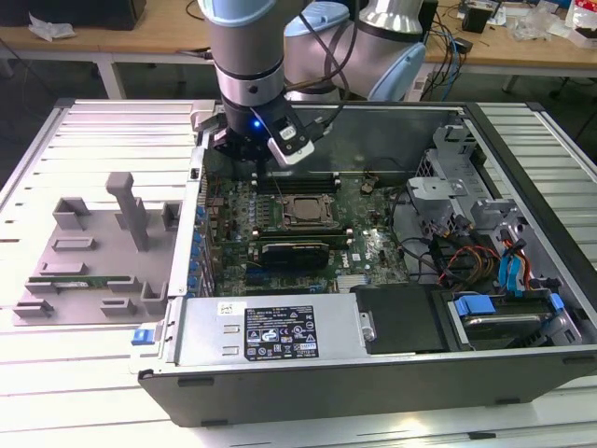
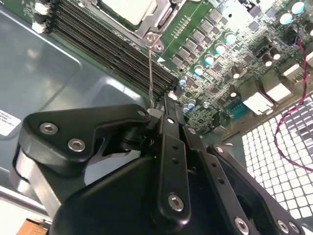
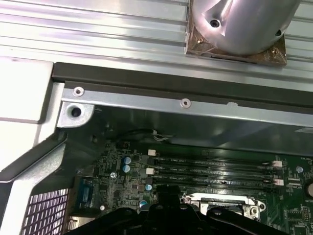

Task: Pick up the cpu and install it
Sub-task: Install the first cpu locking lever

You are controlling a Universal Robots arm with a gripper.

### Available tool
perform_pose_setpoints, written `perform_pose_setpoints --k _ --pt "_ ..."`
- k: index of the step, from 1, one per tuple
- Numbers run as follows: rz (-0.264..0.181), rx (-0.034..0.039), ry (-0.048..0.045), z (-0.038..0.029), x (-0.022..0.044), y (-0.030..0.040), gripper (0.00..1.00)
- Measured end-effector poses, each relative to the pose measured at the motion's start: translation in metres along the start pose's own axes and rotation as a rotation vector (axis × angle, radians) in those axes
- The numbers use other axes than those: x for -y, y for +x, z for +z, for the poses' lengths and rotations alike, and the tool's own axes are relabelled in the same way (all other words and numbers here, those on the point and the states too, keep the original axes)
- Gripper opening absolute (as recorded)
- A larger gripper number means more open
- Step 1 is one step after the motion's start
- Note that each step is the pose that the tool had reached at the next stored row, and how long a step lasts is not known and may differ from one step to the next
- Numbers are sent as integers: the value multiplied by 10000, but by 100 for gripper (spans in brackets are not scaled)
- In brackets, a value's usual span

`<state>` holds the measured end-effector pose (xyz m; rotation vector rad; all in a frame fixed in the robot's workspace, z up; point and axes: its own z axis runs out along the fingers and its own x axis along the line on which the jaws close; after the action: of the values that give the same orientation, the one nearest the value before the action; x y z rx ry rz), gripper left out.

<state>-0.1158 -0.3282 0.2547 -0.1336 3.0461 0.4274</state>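
cpu [image 2: 127, 9]: light, stiff thin plate w/ slick metal top. Contacts underneath are prob fragile, so judged best held by opposite rim edges, kept level, no squeeze on top. Near→far in second wrist view: gripper [image 2: 155, 110] jaws closed together, apparently pinching tip of thin socket lever [image 2: 151, 73]; then RAM slots [image 2: 107, 49]; then cpu sitting in socket frame [image 2: 164, 14], mid-frame in exterior view.
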Motion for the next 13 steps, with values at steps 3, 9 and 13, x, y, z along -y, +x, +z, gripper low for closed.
perform_pose_setpoints --k 3,9,13 --pt "-2 0 -1 7 11 -71 11" --pt "14 -47 -4 27 40 -306 11" --pt "51 -174 -15 44 68 -507 11"
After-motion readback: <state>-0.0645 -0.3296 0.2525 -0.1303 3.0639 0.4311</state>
